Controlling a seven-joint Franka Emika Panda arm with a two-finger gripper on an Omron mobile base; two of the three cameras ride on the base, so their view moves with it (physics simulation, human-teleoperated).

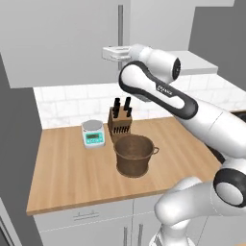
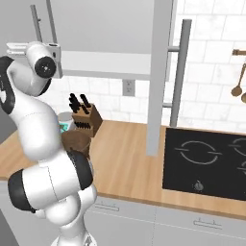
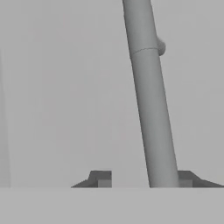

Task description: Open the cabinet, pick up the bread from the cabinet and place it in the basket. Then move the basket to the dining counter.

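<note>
The cabinet (image 1: 62, 38) hangs above the worktop, its left door closed. My gripper (image 1: 112, 53) is raised to the lower end of that door's vertical bar handle (image 1: 120, 24). In the hand view the handle (image 3: 151, 109) runs up between my fingertips (image 3: 100, 179), close to the right one, with a gap on the left; the gripper (image 3: 144, 179) is open around it. Another cabinet door (image 2: 158, 72) stands open, edge-on, further right. The brown woven basket (image 1: 134, 153) sits on the wooden worktop below, partly behind my arm in the right base view (image 2: 77, 139). The bread is hidden. The dining counter is out of view.
A knife block (image 1: 120, 120) and a small kitchen scale (image 1: 92, 133) stand behind the basket. A black cooktop (image 2: 206, 163) is set into the worktop to the right, with wooden utensils (image 2: 238, 81) hanging on the tiled wall. Drawer fronts (image 1: 86, 216) run below the worktop edge.
</note>
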